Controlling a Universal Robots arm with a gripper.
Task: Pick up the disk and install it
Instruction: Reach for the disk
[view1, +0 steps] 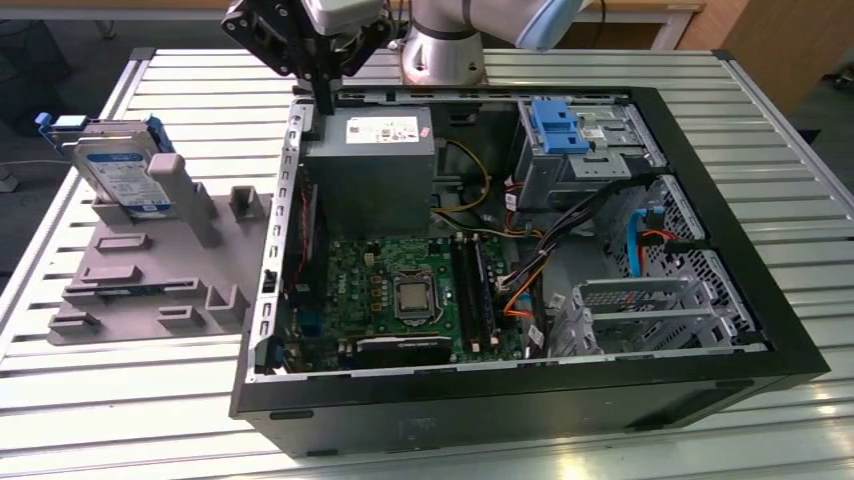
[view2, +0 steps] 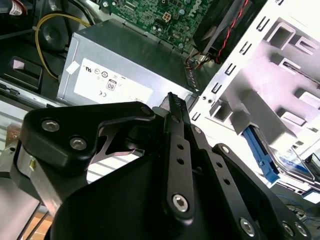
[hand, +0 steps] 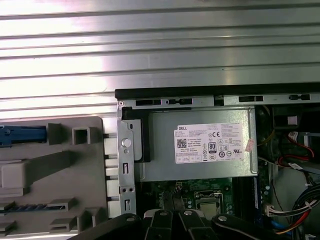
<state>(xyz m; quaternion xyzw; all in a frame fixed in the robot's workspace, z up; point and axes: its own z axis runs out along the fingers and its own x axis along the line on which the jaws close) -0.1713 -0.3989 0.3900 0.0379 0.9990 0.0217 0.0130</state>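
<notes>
The disk (view1: 118, 172), a silver-grey drive with a white-and-blue label in a blue carrier frame, stands on edge at the far end of the grey fixture block (view1: 147, 270), at the exterior view's left. Its blue frame also shows in both wrist views (view2: 260, 152) (hand: 22, 134). My gripper (view1: 324, 108) hangs above the open computer case's rear left corner, over the power supply (view1: 367, 165), well right of the disk. Its black fingers (view2: 173, 107) are shut together with nothing between them, and their bases (hand: 172, 220) show in the first wrist view.
The open black computer case (view1: 787, 350) lies on a slatted metal table (view1: 174, 400). Inside it are the motherboard (view1: 400, 290), cables, a metal drive cage (view1: 641, 310) and a blue plastic bracket (view1: 554, 125) at the back. The arm's base (view1: 441, 50) stands behind the case.
</notes>
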